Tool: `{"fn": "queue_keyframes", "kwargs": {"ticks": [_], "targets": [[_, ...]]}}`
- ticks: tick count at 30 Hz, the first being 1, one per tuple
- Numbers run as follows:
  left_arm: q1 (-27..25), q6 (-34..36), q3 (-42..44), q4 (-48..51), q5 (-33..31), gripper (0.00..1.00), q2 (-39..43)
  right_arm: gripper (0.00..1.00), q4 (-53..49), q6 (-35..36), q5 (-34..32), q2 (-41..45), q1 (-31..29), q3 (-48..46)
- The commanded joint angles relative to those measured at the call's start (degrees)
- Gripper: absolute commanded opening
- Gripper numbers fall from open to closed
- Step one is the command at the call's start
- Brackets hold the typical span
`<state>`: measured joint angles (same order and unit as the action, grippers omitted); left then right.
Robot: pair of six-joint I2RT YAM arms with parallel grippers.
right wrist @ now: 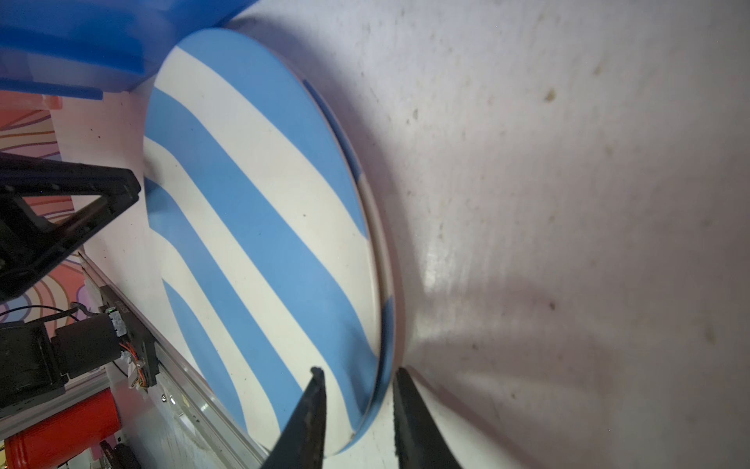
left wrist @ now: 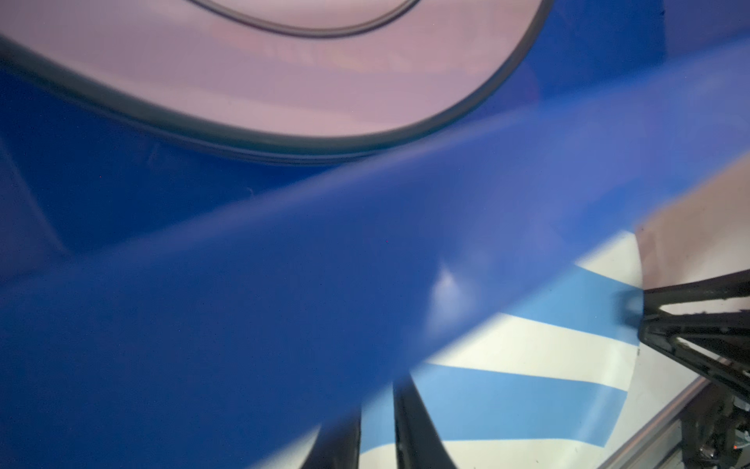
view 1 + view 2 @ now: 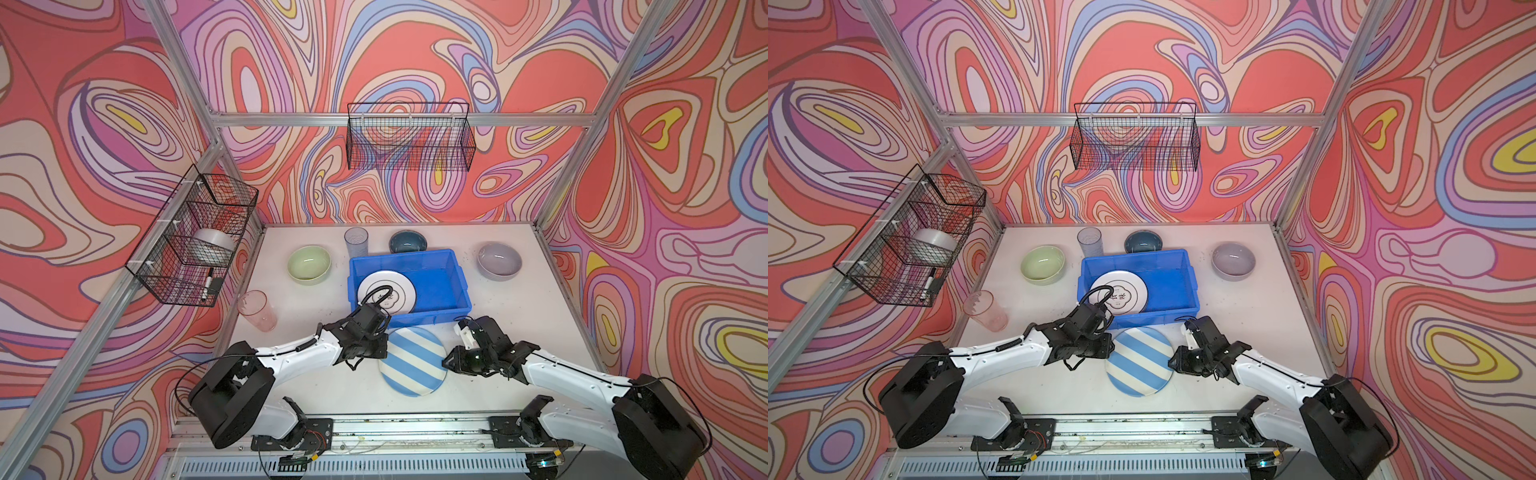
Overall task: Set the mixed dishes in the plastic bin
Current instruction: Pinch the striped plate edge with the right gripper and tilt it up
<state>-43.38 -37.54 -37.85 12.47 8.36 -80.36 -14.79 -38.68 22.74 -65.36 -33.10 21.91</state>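
A blue-white striped plate (image 3: 413,361) (image 1: 259,227) lies on the table just in front of the blue plastic bin (image 3: 457,272). A white plate (image 3: 386,293) with a black ring lies inside the bin. My right gripper (image 1: 359,371) (image 3: 446,361) straddles the striped plate's right rim, part open, with one finger over the top and one under the edge. At the plate's left edge, against the bin's front wall, is my left gripper (image 3: 383,351) (image 2: 375,392). Its fingers stand a little apart, but the bin's blurred rim (image 2: 365,264) hides their tips.
A pale green bowl (image 3: 309,264), a clear tumbler (image 3: 356,242) and a pink tumbler (image 3: 257,309) stand left of the bin. A dark blue bowl (image 3: 408,242) sits behind it, a lavender bowl (image 3: 498,261) to its right. Wire baskets (image 3: 409,137) (image 3: 195,237) hang on the walls.
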Motion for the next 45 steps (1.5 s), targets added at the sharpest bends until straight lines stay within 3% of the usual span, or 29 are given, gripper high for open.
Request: {"fn": "queue_keyframes", "kwargs": {"ticks": [1, 20, 45], "targets": [[-0.66, -1.13, 0.72, 8.24, -1.23, 0.25, -0.68, 0.3, -0.33, -0.08, -0.52, 0.24, -0.3, 0.62], [-1.45, -0.78, 0.05, 8.73, -2.09, 0.17, -6.07, 0.29, -1.44, 0.01, -0.94, 1.09, -0.3, 1.42], [-2.24, -1.65, 0.02, 7.57, -1.39, 0.16, -8.05, 0.26, 0.82, -0.75, -0.26, -0.17, -0.34, 1.32]]}}
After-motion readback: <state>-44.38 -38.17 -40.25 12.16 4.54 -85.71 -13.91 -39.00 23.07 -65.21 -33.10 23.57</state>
